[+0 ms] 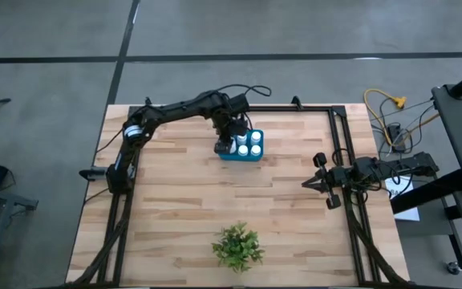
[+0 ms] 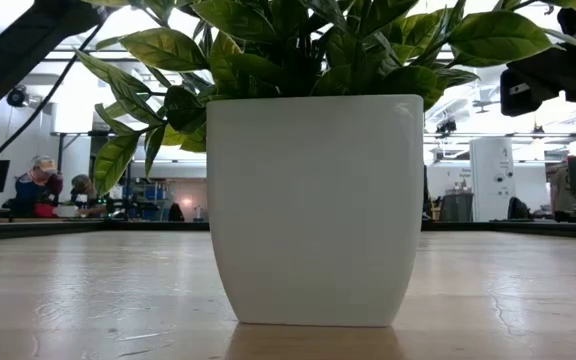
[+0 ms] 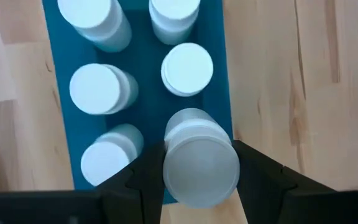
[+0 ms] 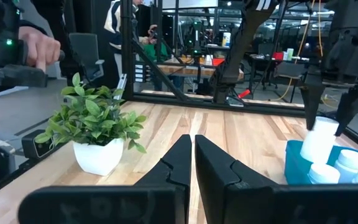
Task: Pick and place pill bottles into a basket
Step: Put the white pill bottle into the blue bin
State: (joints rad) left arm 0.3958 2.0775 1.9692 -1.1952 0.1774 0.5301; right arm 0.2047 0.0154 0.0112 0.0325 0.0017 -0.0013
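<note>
The teal basket stands at the table's far middle and holds several white pill bottles standing upright. My left gripper is over the basket's left end, shut on one more white bottle. This also shows far off in the right wrist view. My right gripper waits shut and empty near the table's right edge; its closed fingers also show in its own wrist view. My left gripper pinches the bottle's upper part, just below the cap, between its two fingers. The fingers come from above, pointing down. The bottle hangs slightly tilted, its lower end down in the basket's end corner. I cannot tell whether it stands on the basket's floor.
A green plant in a white pot stands at the table's near middle and fills the low view. Bare wood lies between the plant and the basket. People sit in the room beyond the table.
</note>
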